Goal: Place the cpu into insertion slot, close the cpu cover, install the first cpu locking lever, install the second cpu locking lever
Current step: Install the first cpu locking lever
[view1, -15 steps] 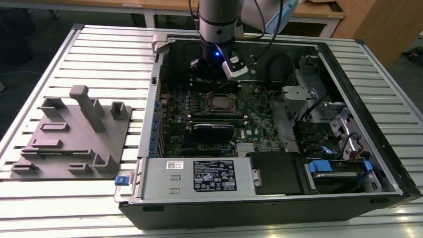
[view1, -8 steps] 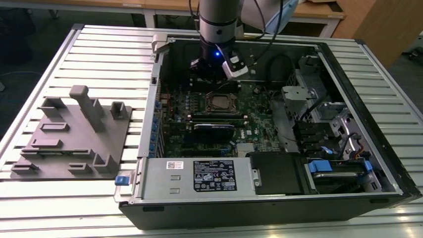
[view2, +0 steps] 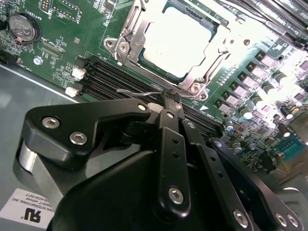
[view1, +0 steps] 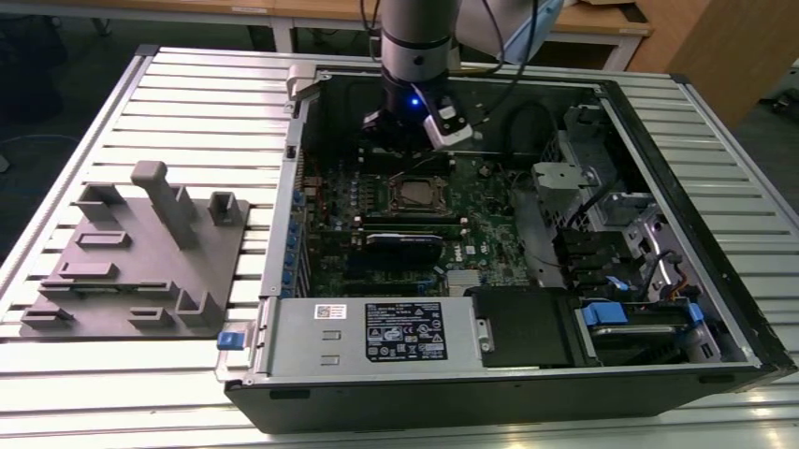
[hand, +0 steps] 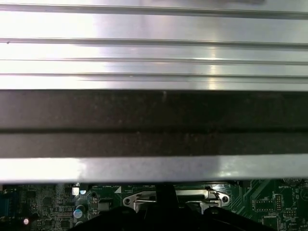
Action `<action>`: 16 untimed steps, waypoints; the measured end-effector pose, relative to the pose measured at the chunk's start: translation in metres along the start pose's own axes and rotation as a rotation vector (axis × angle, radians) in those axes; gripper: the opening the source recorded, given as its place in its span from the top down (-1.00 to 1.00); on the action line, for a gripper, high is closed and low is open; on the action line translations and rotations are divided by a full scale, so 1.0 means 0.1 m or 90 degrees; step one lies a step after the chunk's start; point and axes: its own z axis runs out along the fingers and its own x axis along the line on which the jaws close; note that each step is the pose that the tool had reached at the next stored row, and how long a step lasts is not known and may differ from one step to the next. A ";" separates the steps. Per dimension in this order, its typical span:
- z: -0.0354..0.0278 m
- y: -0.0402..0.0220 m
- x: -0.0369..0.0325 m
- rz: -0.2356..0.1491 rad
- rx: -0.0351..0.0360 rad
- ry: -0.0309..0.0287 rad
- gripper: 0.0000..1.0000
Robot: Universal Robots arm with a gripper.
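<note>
The insertion slot (view1: 418,194) sits mid-board inside the open computer case. In the second wrist view the cpu (view2: 178,41) lies in it, its bright silver top showing through the window of the cpu cover (view2: 132,43), which is folded down flat around it. A thin wire locking lever (view2: 137,92) runs along the socket's edge, raised off the board, and its end meets the fingertips. My gripper (view2: 171,97) is shut, its tip right at that lever beside the socket corner. In the exterior view the gripper (view1: 402,140) hangs over the socket's far side. The socket's metal (hand: 173,198) shows in the first wrist view.
Long black memory slots (view2: 115,79) run beside the socket, close to the fingers. The case wall (hand: 154,125) stands close behind the gripper. A grey fixture plate (view1: 138,253) lies on the slatted table at the exterior view's left. The power supply (view1: 374,327) and drive bays (view1: 624,234) crowd the case.
</note>
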 end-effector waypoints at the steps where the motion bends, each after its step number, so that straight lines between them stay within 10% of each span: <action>1: 0.001 0.001 -0.005 0.000 0.0000 0.0000 0.79; 16: 0.010 0.018 -0.071 0.000 0.0000 0.0000 0.79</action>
